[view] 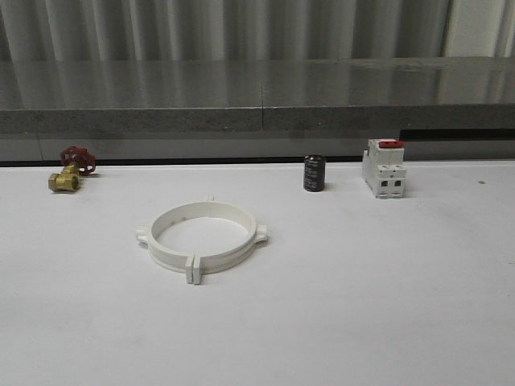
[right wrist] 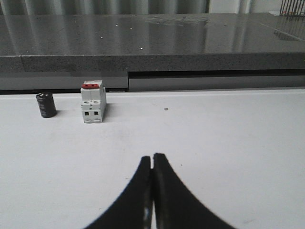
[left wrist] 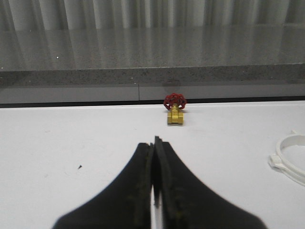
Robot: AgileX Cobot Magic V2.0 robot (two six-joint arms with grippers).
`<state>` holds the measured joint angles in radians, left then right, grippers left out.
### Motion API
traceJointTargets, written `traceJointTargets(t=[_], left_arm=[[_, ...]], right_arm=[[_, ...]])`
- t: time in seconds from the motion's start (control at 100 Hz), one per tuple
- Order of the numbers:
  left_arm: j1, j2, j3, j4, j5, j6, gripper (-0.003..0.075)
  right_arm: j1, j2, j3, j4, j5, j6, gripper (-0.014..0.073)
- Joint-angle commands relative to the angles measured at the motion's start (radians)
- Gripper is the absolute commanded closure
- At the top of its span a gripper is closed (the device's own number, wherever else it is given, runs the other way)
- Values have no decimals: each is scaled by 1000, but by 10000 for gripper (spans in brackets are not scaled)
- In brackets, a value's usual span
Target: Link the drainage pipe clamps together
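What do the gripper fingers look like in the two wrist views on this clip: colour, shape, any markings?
The left gripper has two black fingers, broad at the base and curving inward to narrow tips, with a faint yellowish tinge along their inner edges. The right gripper has the same black, tapering, curved fingers. I can make out no markings or cables.

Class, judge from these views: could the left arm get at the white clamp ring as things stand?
Probably yes: the left gripper, shut and empty, has the clamp ring beside it with bare table between; the brass valve stands farther back.

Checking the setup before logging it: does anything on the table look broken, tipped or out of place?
Nothing stands out. The drainage pipe clamps lie flat as one ring; the brass valve, black cylinder and switch sit apart behind.
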<state>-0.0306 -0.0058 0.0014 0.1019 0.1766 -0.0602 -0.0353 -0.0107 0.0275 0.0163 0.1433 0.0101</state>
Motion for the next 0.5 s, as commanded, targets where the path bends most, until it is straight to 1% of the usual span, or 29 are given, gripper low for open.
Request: traceJointTargets(t=[0.0, 0.49], left_arm=[[2, -25, 45, -9, -75, -22, 741], [2, -25, 45, -14, -86, -13, 741]], right_arm=[[-7, -15, -17, 0, -73, -10, 659], [-7, -15, -17, 0, -73, -10, 659]])
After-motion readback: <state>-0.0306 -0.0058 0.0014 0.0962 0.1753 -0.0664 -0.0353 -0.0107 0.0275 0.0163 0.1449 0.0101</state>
